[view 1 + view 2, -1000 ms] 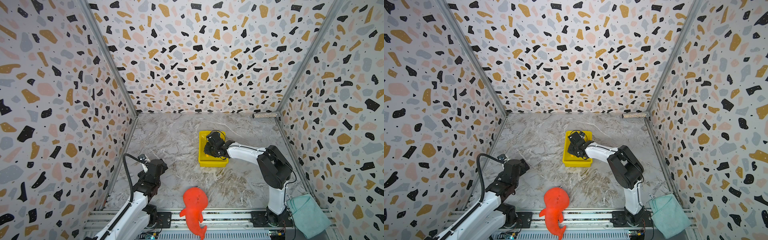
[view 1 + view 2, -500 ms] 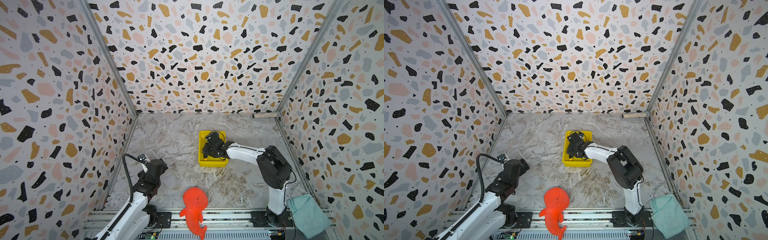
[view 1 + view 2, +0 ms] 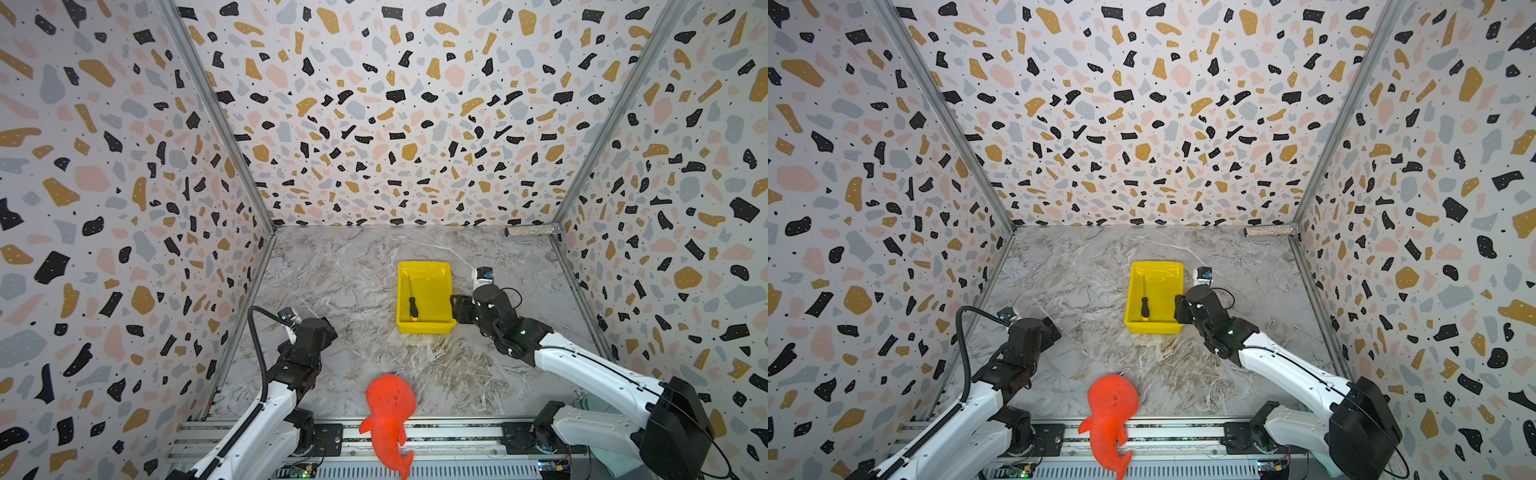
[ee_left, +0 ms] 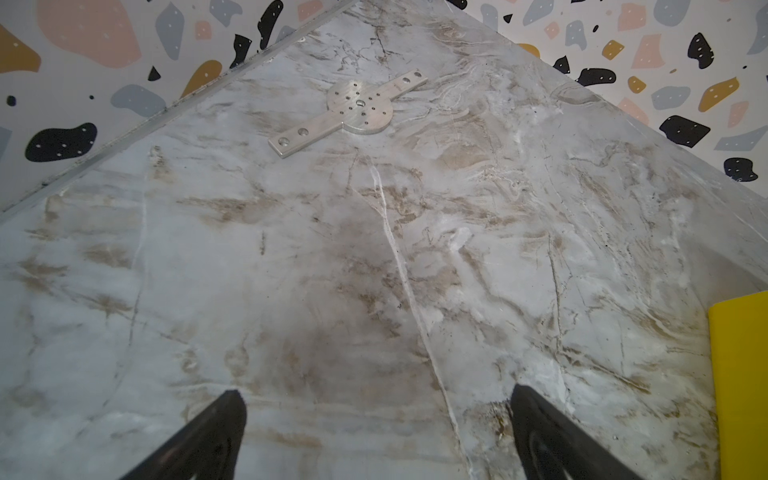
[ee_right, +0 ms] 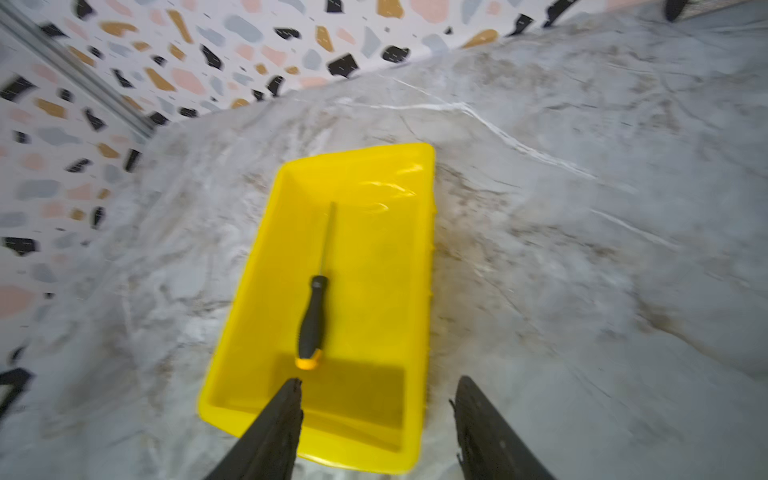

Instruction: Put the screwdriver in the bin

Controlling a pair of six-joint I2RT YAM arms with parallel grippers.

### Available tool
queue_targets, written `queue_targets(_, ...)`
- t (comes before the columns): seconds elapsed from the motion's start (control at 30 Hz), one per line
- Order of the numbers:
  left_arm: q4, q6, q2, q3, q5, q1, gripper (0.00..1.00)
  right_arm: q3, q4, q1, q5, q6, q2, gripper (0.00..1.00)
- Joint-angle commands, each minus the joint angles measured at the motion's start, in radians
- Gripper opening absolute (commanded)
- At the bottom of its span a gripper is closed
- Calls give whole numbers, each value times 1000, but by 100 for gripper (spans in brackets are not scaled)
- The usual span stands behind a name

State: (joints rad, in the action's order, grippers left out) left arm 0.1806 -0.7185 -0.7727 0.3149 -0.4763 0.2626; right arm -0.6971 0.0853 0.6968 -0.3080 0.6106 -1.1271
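Observation:
The screwdriver [image 3: 412, 305] [image 3: 1145, 307] [image 5: 313, 316], black-handled with an orange butt cap, lies flat inside the yellow bin [image 3: 436, 291] [image 3: 1167, 291] [image 5: 374, 249], near its left wall, shaft pointing to the back. My right gripper [image 3: 457, 309] [image 3: 1179, 309] [image 5: 380, 380] is open and empty, just right of the bin's near right corner. It touches nothing. My left gripper [image 3: 328, 328] [image 3: 1052, 332] [image 4: 376, 390] hangs open over bare tabletop at the left, well away from the bin [image 4: 739, 374].
An orange plush fish [image 3: 390, 411] lies at the front edge, half on the rail. A glittery cylinder [image 3: 532, 230] rests at the back right corner. A flat metal plate [image 4: 353, 110] lies near the left wall. A teal cloth [image 3: 590, 405] sits to the right of the right arm's base.
My right gripper has opened, released the screwdriver into the bin, and drawn back from above the bin to its right side. The left arm has not moved.

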Motion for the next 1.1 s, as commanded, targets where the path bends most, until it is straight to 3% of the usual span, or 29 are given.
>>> queue_targets(0.0, -27, 7, 9, -10, 1, -5, 100, 51, 17, -65, -42, -77, 70, 62)
queue_targets(0.13, -29, 7, 12, -12, 5, -5, 100, 56, -25, -112, -63, -134, 114, 72)
queue_targets(0.17, -27, 7, 11, -12, 5, -5, 100, 47, -35, -112, -95, -155, 122, 82)
queue_targets(0.2, -26, 5, 10, -11, 4, -5, 100, 33, -45, -112, -125, -178, 134, 100)
queue_targets(0.33, -21, 2, 12, -11, 1, -5, 100, 13, -141, -112, -221, -338, 210, 99)
queue_targets(0.43, -25, 2, 13, -14, 2, -5, 100, 150, -396, -134, -312, -497, 253, 100)
queue_targets(0.53, -27, 3, 13, -13, 4, -5, 100, 335, -697, -221, -297, -647, 239, 100)
queue_targets(0.67, -27, 3, 13, -15, 10, -5, 100, 558, -1034, -322, -172, -806, 181, 100)
queue_targets(0.77, -30, 5, 13, -15, 10, -5, 100, 629, -1115, -361, -124, -827, 158, 100)
queue_targets(1.07, -35, 7, 10, -14, 15, -5, 100, 605, -1139, -445, -41, -727, 44, 100)
